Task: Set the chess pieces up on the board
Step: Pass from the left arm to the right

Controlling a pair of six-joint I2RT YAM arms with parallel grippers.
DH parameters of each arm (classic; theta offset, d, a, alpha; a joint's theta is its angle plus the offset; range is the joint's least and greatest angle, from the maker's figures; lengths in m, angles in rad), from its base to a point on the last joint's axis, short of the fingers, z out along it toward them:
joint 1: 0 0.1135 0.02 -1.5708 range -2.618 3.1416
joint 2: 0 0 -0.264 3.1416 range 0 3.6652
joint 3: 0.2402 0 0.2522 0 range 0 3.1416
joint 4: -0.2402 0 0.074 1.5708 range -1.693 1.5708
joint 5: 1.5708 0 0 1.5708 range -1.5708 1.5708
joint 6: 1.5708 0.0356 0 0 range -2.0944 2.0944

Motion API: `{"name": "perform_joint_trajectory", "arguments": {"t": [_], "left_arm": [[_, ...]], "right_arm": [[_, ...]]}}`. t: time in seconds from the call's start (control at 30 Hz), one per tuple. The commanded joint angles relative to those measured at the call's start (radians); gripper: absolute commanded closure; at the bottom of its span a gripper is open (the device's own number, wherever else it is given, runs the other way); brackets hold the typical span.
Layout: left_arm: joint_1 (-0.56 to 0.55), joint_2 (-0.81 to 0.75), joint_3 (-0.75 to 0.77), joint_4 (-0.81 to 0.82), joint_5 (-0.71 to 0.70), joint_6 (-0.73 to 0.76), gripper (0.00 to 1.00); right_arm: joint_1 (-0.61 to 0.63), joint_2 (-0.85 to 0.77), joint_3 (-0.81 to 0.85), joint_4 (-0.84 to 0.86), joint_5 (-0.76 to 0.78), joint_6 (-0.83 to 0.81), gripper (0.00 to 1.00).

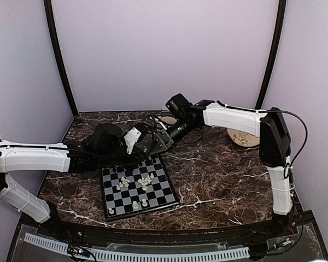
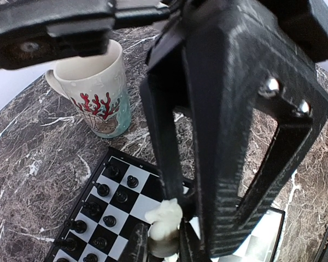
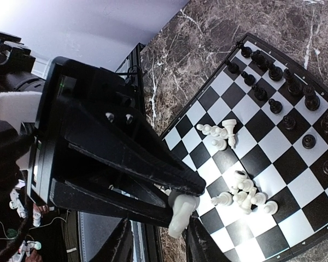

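Note:
The board (image 1: 163,192) lies in front of both arms. A heap of tipped white pieces (image 1: 145,180) lies at its middle, also in the right wrist view (image 3: 243,194). Black pieces (image 2: 101,210) stand in two rows along one edge, also in the right wrist view (image 3: 276,82). Both grippers meet just above the board's far edge. My left gripper (image 2: 163,248) is shut on a white knight (image 2: 165,221), also seen in the right wrist view (image 3: 180,215). My right gripper (image 3: 163,245) is open with its fingers on either side of that knight. In the top view the left gripper (image 1: 144,154) and right gripper (image 1: 163,143) overlap and hide the knight.
A cream mug with a red coral print (image 2: 95,90) stands on the marble just beyond the board's corner. A pale dish (image 1: 243,139) sits at the back right under the right arm. Three white pieces (image 1: 135,204) stand near the board's front edge.

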Motion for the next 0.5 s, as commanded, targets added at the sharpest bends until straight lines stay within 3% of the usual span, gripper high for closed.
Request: {"name": "perform_joint_trajectory", "arguments": {"t": [0.0,0.3,0.47], "left_arm": [[-0.005,-0.012,0.031,0.009,0.017,0.015,0.87],[-0.006,-0.016,0.030,0.009,0.014,0.021,0.87],[-0.006,-0.014,0.030,0.009,0.007,0.021,0.87]], "right_arm": [[-0.005,0.003,0.049,0.051,-0.006,0.018,0.66],[-0.020,0.010,0.046,0.058,0.002,0.024,0.70],[-0.021,0.019,0.048,0.067,-0.006,0.032,0.78]]}}
